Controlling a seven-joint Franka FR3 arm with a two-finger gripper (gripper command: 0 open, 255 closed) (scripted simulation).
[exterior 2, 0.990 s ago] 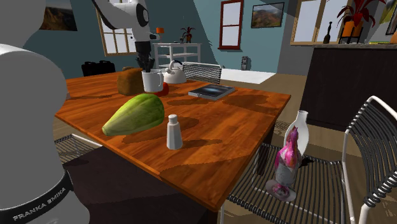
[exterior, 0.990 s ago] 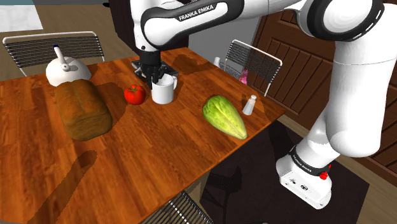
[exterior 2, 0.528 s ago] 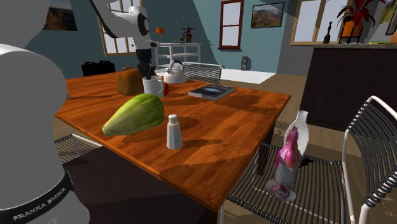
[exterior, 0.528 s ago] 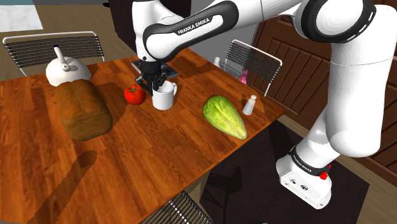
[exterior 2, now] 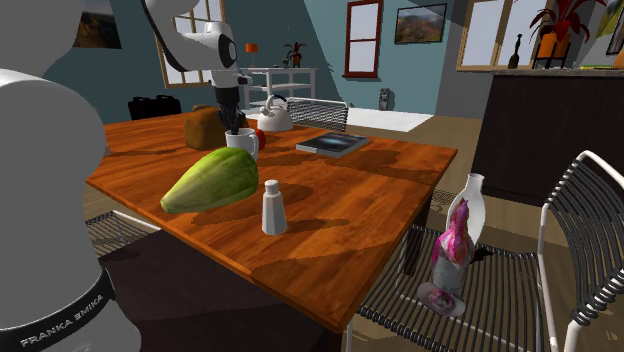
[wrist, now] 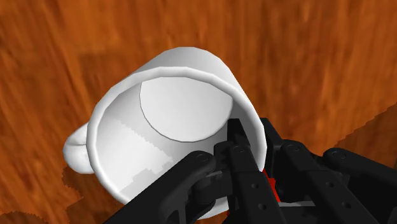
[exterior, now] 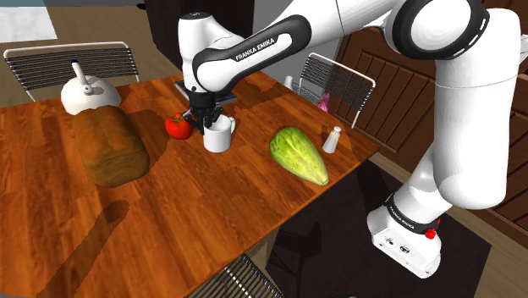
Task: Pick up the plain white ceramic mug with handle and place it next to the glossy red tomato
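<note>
Pincer [exterior: 208, 122] clamps rim of smooth cylindrical white mug [wrist: 183, 108].

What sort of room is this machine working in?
Probably a home dining room: a wooden table with wire chairs around it, carrying a bread loaf, a tomato, a white mug and a white kettle, with framed pictures on blue-green walls.
</note>
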